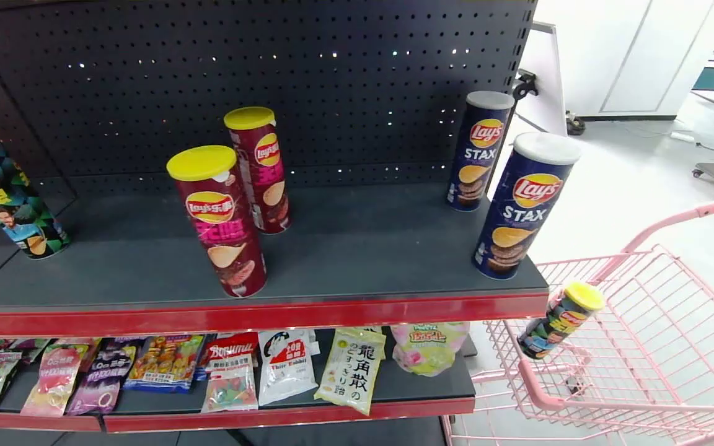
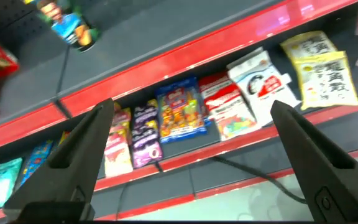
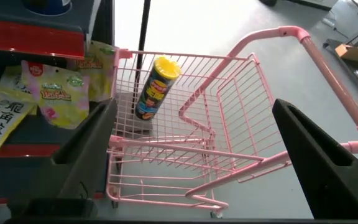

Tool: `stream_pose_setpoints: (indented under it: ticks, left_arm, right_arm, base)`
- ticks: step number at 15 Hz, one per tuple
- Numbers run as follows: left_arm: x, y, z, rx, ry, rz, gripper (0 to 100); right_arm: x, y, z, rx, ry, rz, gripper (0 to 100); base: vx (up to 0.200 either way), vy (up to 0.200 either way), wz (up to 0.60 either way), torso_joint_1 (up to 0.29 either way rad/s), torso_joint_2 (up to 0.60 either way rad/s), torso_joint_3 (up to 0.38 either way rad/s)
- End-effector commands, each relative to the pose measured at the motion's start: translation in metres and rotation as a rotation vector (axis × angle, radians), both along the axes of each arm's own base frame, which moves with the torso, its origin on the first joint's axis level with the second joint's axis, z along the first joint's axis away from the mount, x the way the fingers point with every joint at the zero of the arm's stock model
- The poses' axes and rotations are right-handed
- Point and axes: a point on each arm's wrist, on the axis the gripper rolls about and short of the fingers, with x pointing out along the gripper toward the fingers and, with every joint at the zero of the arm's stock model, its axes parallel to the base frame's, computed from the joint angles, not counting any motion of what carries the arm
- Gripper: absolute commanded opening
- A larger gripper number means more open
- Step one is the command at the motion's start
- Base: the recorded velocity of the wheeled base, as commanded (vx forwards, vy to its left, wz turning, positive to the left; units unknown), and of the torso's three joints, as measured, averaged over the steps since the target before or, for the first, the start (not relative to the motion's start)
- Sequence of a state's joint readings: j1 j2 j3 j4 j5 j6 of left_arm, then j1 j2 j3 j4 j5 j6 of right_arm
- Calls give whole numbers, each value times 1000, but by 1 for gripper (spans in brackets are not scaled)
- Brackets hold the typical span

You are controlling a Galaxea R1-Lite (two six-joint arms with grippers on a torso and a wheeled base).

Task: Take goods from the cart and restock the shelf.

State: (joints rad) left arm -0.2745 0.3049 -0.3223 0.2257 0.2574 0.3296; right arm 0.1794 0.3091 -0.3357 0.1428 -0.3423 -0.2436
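Observation:
A dark chip can with a yellow lid [image 1: 560,320] leans inside the pink wire cart [image 1: 698,214] to the right of the shelf. From above, the same can [image 3: 156,87] stands against the cart's [image 3: 316,59] wall nearest the shelf. My right gripper [image 3: 194,104] hangs open above the cart, well clear of the can. The upper shelf board [image 1: 363,248] carries two red cans [image 1: 220,220], two blue cans [image 1: 521,207] and a green-black can [image 1: 7,192]. Open with nothing between its fingers, my left gripper [image 2: 191,106] faces the lower shelf.
Several snack bags [image 1: 286,365] lie on the lower shelf [image 1: 282,414]; they also appear as snack bags [image 2: 179,118] in the left wrist view. A black pegboard backs the shelf. Light open floor [image 1: 630,179] lies to the right around the cart.

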Motion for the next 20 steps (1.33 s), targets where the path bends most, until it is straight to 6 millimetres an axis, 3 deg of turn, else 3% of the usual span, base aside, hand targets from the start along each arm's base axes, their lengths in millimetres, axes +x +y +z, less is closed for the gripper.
stream_pose_setpoints:
  ticks: [1,3,16,20]
  left_arm:
    - [0,0,0,2,3,2,100]
    - [1,0,-1,4,6,1,100]
    - [0,0,-3,16,8,-4,100]
    - [0,0,-4,17,12,-4,100]
  right_arm:
    - [0,0,0,-1,3,0,100]
    - [0,0,0,-1,3,0,100]
    - [1,0,-4,-3,17,0,100]
    - [1,0,-4,-3,17,0,100]
  base:
    - [0,-200,0,2,2,2]
    - [0,-200,0,0,0,2]
    - [0,0,0,0,0,0]
    - [0,0,-600,-1,4,7]
